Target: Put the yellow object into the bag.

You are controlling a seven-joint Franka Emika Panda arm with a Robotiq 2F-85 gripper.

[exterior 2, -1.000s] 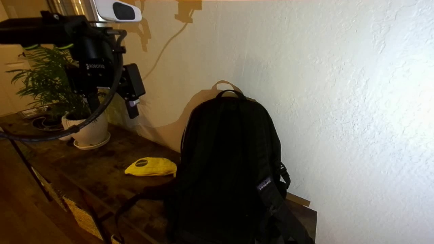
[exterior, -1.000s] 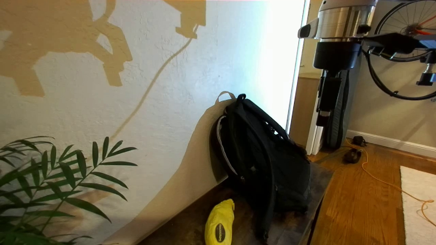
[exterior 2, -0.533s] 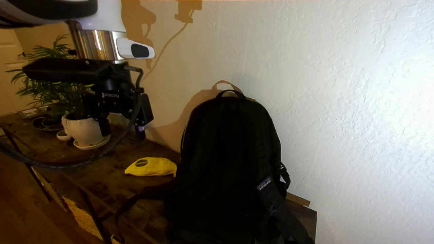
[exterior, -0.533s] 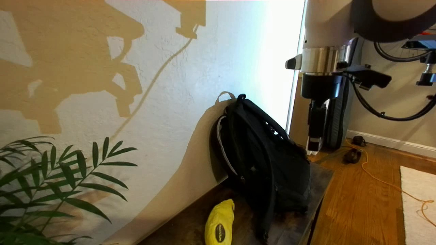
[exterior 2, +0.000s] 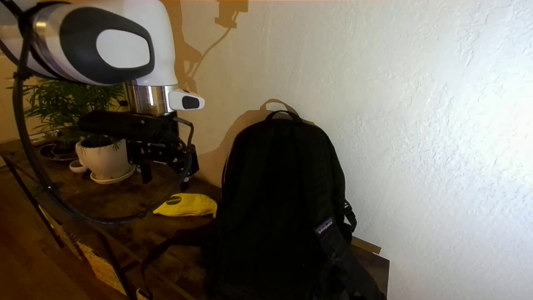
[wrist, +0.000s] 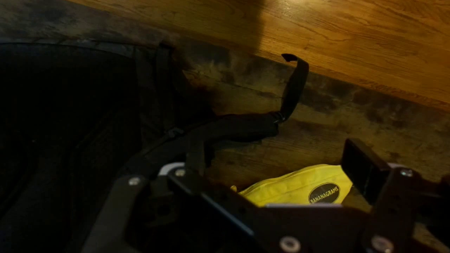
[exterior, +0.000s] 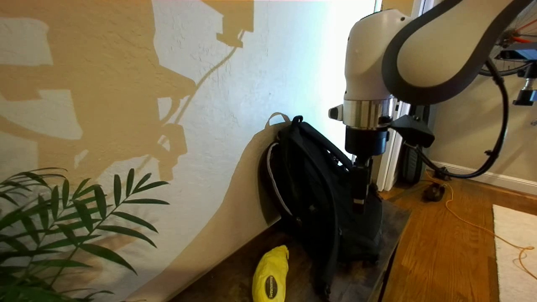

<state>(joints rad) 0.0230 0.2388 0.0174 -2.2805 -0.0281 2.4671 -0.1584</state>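
The yellow object, a banana-shaped pouch (exterior: 270, 268) with a dark oval label, lies on the tabletop beside the bag in both exterior views. The bag is a black backpack (exterior 2: 283, 200) leaning upright against the wall, with a top loop handle (exterior 2: 284, 114). My gripper (exterior 2: 165, 178) points down, open and with nothing held, above the tabletop and apart from the pouch. From the wrist, the pouch (wrist: 291, 184) shows between the spread fingers, its lower part hidden behind the gripper. The bag (wrist: 70, 105) fills the left of that view.
A loose bag strap (wrist: 242, 128) trails over the tabletop (exterior 2: 104, 198) near the pouch. A potted plant (exterior 2: 104, 162) stands at the table's far end, with a small dish (exterior 2: 78, 166) beside it. The wall (exterior 2: 416, 104) rises behind; wooden floor (wrist: 351, 38) lies past the table edge.
The arm has come down and across, bringing the open gripper lower and closer to the yellow pouch. The pouch and the bag have stayed in place.
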